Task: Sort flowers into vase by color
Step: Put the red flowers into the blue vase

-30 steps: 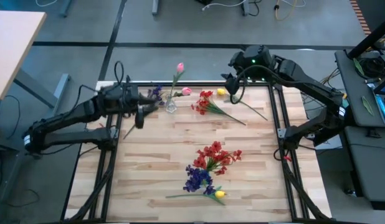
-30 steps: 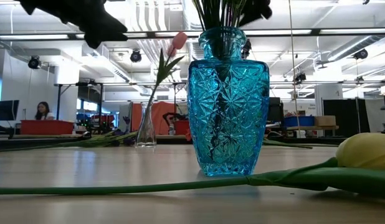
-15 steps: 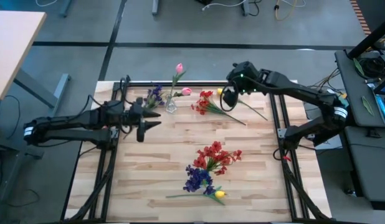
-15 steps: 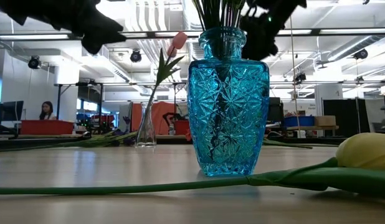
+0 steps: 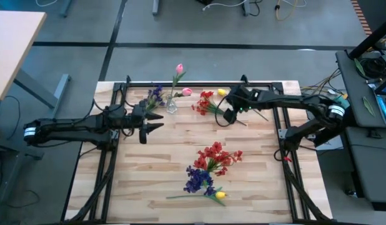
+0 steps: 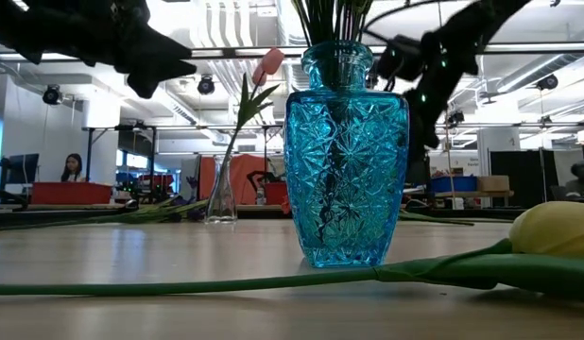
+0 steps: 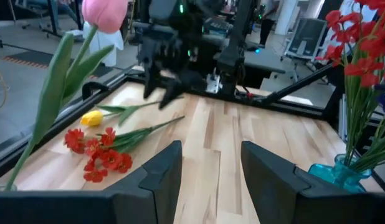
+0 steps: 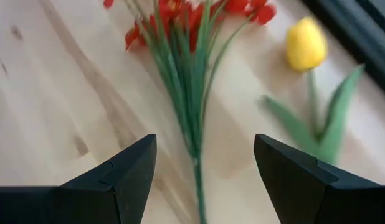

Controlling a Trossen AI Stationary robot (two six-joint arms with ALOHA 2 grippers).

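Right claw [image 5: 229, 116] wide apart, empty, just over stem of red flowers [image 5: 205, 104] near worktop [image 5: 255, 181] far edge. Yellow tulip [image 5: 222, 92] beside them. Left claw [image 5: 149, 122] apart, empty, near far left corner by small glass vase [image 5: 172, 107] with pink tulip [image 5: 180, 67].

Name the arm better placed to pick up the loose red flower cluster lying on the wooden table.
Right. The right gripper hangs open over the red flower cluster's green stems, straddling them; the left gripper waits farther off.

Grey floor [image 5: 68, 31], bright ceiling lights [image 6: 226, 24]
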